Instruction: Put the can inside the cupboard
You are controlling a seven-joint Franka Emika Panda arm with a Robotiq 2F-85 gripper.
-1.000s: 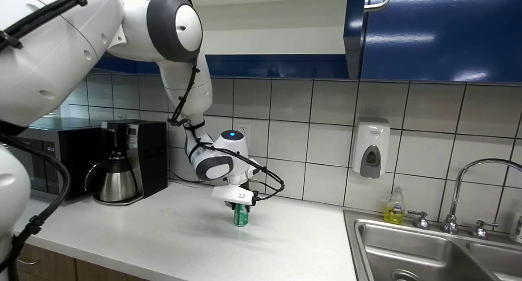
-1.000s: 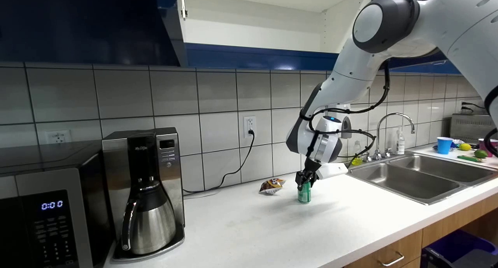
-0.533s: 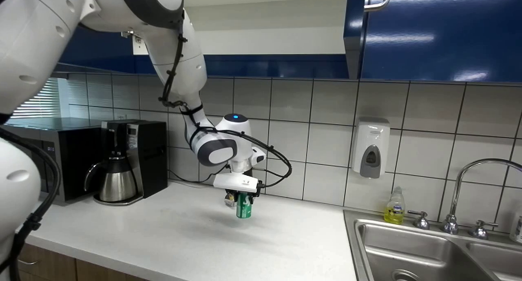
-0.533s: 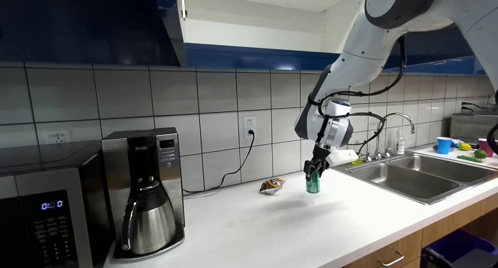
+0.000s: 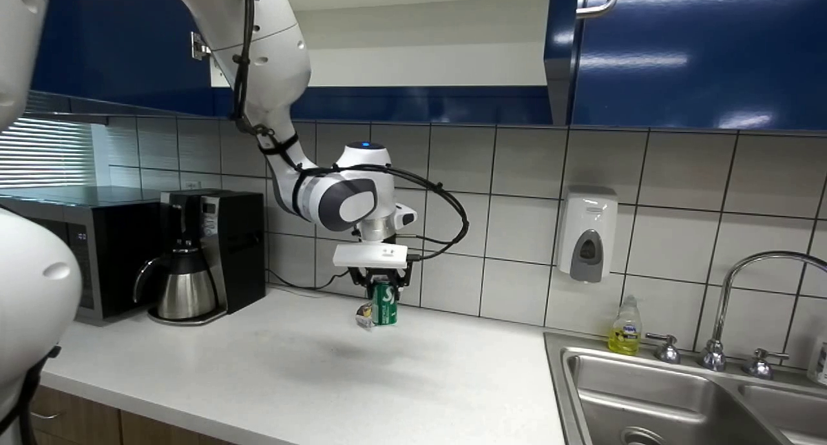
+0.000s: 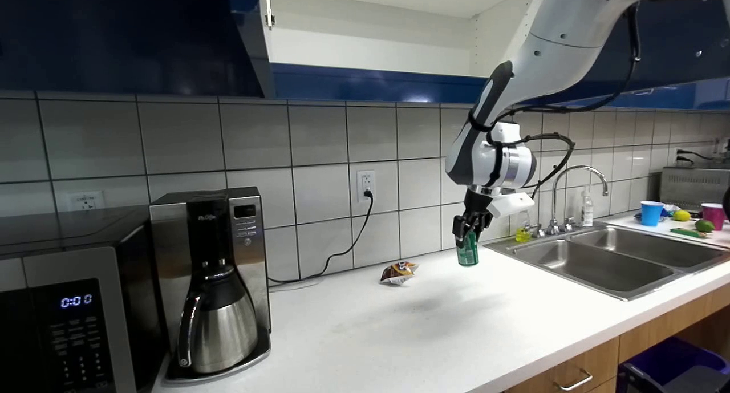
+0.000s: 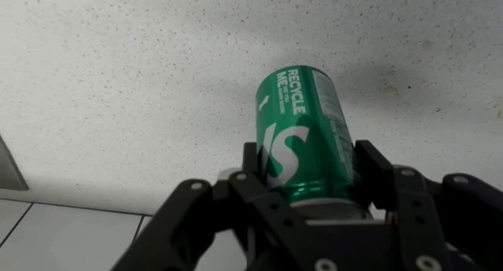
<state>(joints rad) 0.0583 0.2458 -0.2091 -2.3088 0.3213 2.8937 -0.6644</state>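
- Gripper point(image 7: 308, 159): pinches the can point(image 7: 302, 121) from both sides; I confirm this in the wrist view.
- Can, location: held above the counter point(image 6: 353, 341), lower than the cupboard point(image 6: 370, 45) and outside it. There is clear space beneath its base.
- Can, lettering: I read "RECYCLE ME" in the wrist view. Smaller print is too fine to make out; the large white letters run in under the gripper.
- Can, top: covered by the gripper in both exterior views. In the wrist view I see only part of the silvery end.
- Cupboard: stands open, pale inside. Its top front edge lies beyond the frame in both exterior views, and the arm point(image 6: 539, 68) masks part of the interior.
- Packet point(image 5: 364, 316): in an exterior view it is partly hidden behind the can; I cannot tell how much is masked. Its print is unreadable.
- Microwave point(image 6: 74, 324): cut off at the left in both exterior views.
- Grey corner point(image 7: 10, 168), left edge of the wrist view: too little shows for me to identify it.
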